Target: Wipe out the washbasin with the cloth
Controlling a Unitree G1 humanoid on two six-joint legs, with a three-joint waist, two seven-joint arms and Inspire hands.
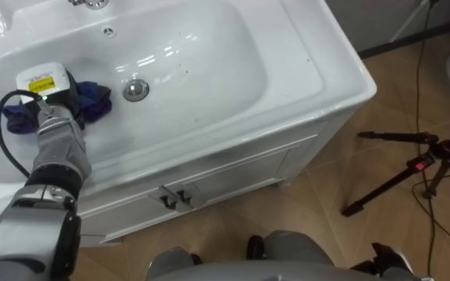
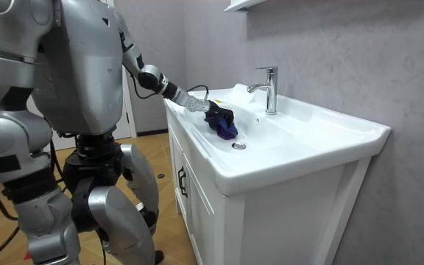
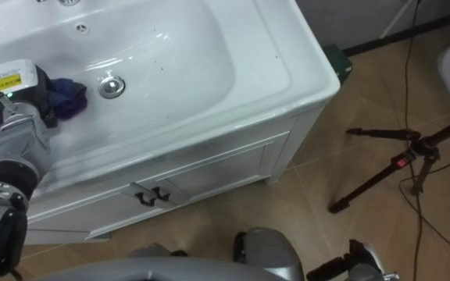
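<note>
The white basin (image 1: 209, 70) is set in a white vanity, with a metal drain (image 1: 135, 89) at its middle and small dark specks on its far slope. A crumpled dark blue cloth (image 1: 94, 98) lies on the basin's left slope, left of the drain. My left hand (image 1: 53, 87) rests on top of the cloth with its fingers curled into it. In the room view the left hand (image 2: 197, 103) reaches over the basin's rim and the cloth (image 2: 223, 122) bunches beneath its fingers. I stand in front of the vanity.
A chrome tap (image 2: 269, 88) stands at the back of the basin. Below is the cabinet door (image 1: 233, 168) with dark handles (image 1: 174, 199). A black tripod (image 1: 412, 165) with cables stands on the wooden floor to the right.
</note>
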